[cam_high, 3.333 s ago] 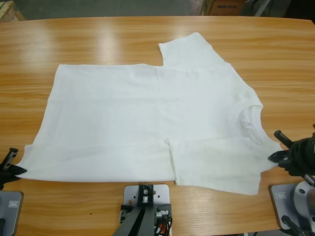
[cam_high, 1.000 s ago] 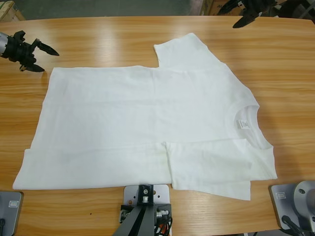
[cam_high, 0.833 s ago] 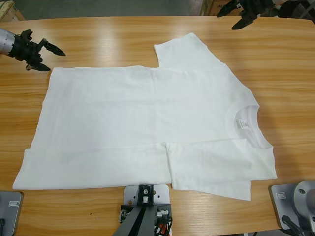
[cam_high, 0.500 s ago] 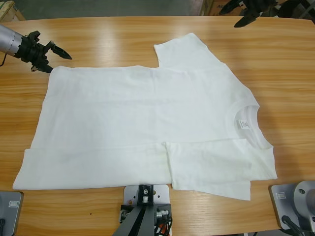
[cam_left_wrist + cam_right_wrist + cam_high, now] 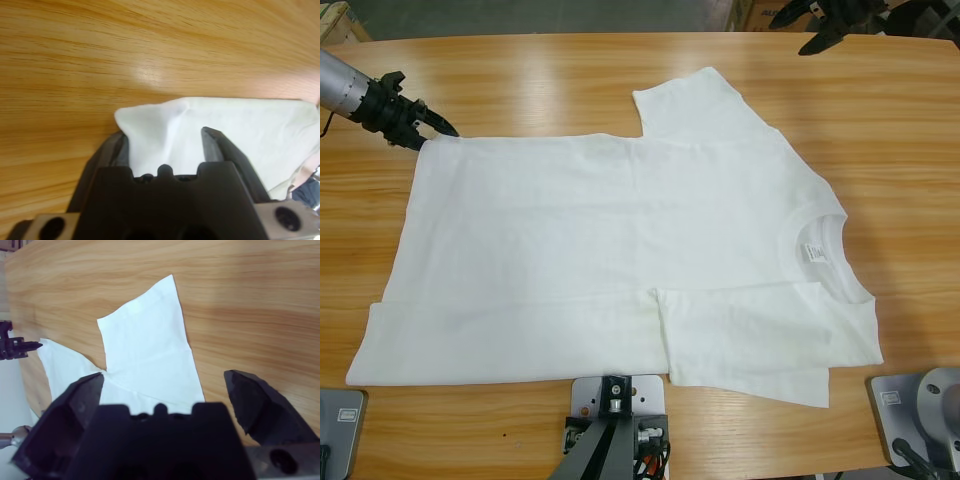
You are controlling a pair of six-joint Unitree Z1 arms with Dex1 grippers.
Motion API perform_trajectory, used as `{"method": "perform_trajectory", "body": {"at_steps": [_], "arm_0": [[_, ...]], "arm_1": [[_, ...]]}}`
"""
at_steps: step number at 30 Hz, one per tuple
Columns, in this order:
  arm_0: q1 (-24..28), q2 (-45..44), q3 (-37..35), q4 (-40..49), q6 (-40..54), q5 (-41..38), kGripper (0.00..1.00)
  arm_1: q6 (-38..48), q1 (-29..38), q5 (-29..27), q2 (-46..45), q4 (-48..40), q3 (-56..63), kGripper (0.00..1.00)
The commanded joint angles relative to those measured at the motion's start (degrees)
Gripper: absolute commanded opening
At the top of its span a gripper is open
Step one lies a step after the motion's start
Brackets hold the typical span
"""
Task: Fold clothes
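T-shirt (image 5: 620, 260) lies flat on tabletop (image 5: 540, 80); left gripper (image 5: 438, 128) fingers spread around its hem corner, right gripper (image 5: 802, 32) fingers spread near the table's far edge.

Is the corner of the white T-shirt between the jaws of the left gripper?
Yes: in the left wrist view the T-shirt corner lies between the open jaws of the left gripper.

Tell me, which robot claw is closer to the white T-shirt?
The left. The left gripper is right at the T-shirt's far hem corner, with cloth between its open jaws. The right gripper hangs near the table's far edge, apart from the far sleeve.
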Motion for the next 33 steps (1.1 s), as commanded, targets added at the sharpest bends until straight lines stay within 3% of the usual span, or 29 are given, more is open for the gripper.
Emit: {"method": "perform_trajectory", "body": {"at_steps": [1, 7, 10, 15, 17, 25, 33], "arm_0": [[-0.3, 5.1, -0.1, 0.7, 1.1, 1.0, 0.0], [-0.8, 5.1, -0.1, 0.7, 1.9, 0.1, 0.0], [-1.4, 5.1, 0.2, 0.7, 2.1, 0.1, 0.0], [-2.4, 4.5, -0.1, 0.6, 1.7, 0.1, 0.0], [-2.4, 4.3, -0.3, 0.6, 1.6, 0.1, 0.0], [-3.9, 4.2, -0.4, 0.6, 1.4, 0.6, 0.0], [-4.1, 3.9, -0.4, 0.6, 1.3, 0.7, 0.0]], "arm_1": [[-1.0, -1.0, 1.1, 3.5, 0.8, 0.2, 0.973], [-1.0, -3.1, 3.0, 4.5, 0.7, 0.0, 0.941], [-0.9, -5.7, 6.7, 7.3, 1.3, -3.1, 0.945], [-5.2, -6.4, 9.9, 15.5, 13.6, -12.0, 0.945], [-7.9, -5.8, 9.9, 16.2, 17.0, -11.9, 0.945], [-15.8, -5.4, 9.9, 15.3, 17.0, -4.2, 0.931], [-16.4, -1.5, 8.4, 14.3, 16.7, -2.6, 0.896]]}}
